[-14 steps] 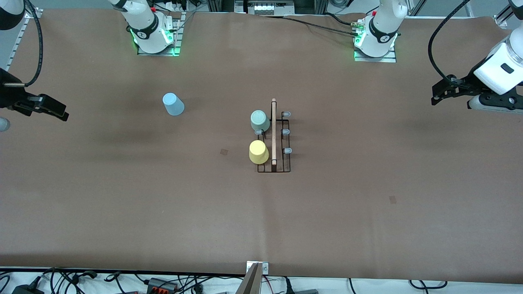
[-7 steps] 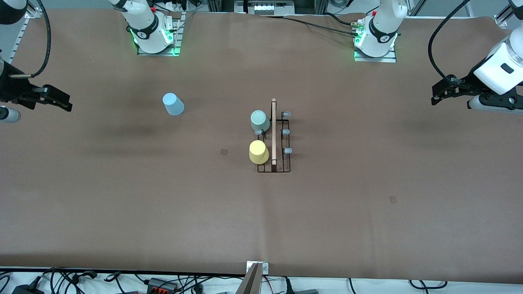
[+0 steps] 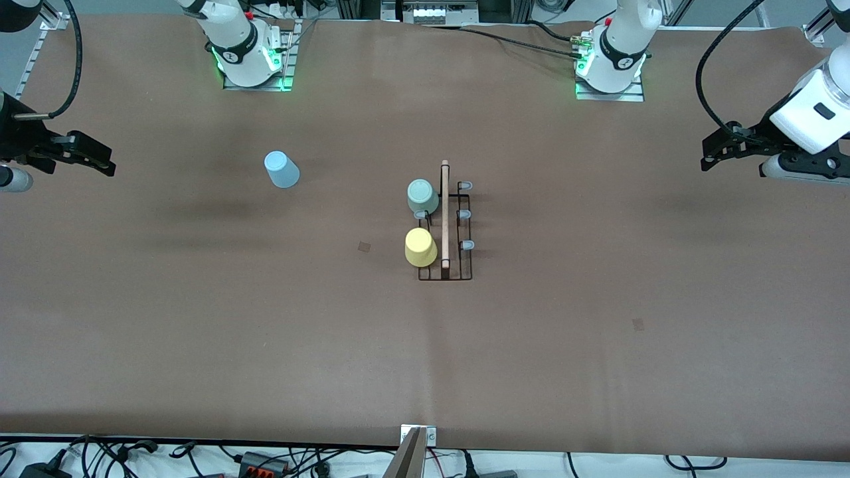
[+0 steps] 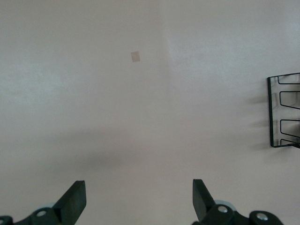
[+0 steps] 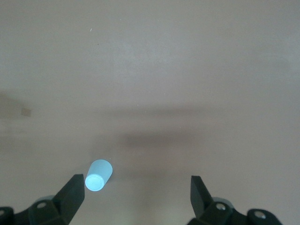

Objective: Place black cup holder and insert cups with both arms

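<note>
The black cup holder (image 3: 458, 265) stands mid-table, its wooden rod along the top. The pale green cup (image 3: 422, 196) and the yellow cup (image 3: 420, 247) sit upside down on its pegs on the right arm's side. The light blue cup (image 3: 281, 169) stands alone upside down on the table toward the right arm's end; it shows in the right wrist view (image 5: 98, 175). My right gripper (image 3: 96, 162) is open and empty, high over the table's right-arm end. My left gripper (image 3: 714, 149) is open and empty over the left-arm end; its wrist view (image 4: 139, 199) shows one end of the holder (image 4: 271, 112).
Three free pale-blue-tipped pegs (image 3: 464, 215) stick out on the holder's left-arm side. Small tape marks lie on the brown table (image 3: 364, 246), (image 3: 638, 324). Both arm bases stand at the table's edge farthest from the front camera.
My right gripper has shifted slightly toward the table's far edge at the right-arm end. The left arm, the holder and the cups have not moved.
</note>
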`<state>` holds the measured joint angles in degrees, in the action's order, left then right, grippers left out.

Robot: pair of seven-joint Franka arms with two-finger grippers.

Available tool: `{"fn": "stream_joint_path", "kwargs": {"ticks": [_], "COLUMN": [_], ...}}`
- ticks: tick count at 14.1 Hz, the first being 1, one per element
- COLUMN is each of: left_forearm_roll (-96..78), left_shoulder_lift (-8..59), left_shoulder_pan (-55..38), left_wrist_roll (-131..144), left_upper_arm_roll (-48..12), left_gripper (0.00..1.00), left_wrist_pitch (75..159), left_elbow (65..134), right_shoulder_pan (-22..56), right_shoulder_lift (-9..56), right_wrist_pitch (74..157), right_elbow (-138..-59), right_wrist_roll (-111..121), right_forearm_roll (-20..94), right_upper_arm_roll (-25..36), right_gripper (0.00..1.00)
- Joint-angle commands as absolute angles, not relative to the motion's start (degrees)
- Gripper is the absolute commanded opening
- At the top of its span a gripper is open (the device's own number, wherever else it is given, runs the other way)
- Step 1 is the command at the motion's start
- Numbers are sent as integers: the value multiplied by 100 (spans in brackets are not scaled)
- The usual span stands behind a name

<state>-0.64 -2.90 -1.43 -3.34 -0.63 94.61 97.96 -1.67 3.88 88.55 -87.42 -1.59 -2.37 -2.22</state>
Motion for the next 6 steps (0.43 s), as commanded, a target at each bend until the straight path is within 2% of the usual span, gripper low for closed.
{"fn": "stream_joint_path", "kwargs": {"ticks": [1, 6], "left_forearm_roll": [-62, -62], "left_shoulder_lift": [-316, -316], "left_shoulder_pan": [-114, -123], "left_wrist_roll": [-404, -396], "left_upper_arm_roll": [-70, -70], "left_gripper": [100, 100], "left_wrist_pitch": [9378, 9369], "left_elbow": [9729, 9729], "right_shoulder_pan": [-237, -237], "right_shoulder_lift": [369, 387], "right_wrist_pitch": [8921, 8930], "right_elbow": [-8807, -8807], "right_wrist_roll": [-61, -62], "right_forearm_roll": [-176, -36], "right_upper_arm_roll": [-237, -229], "right_gripper": [100, 100]}}
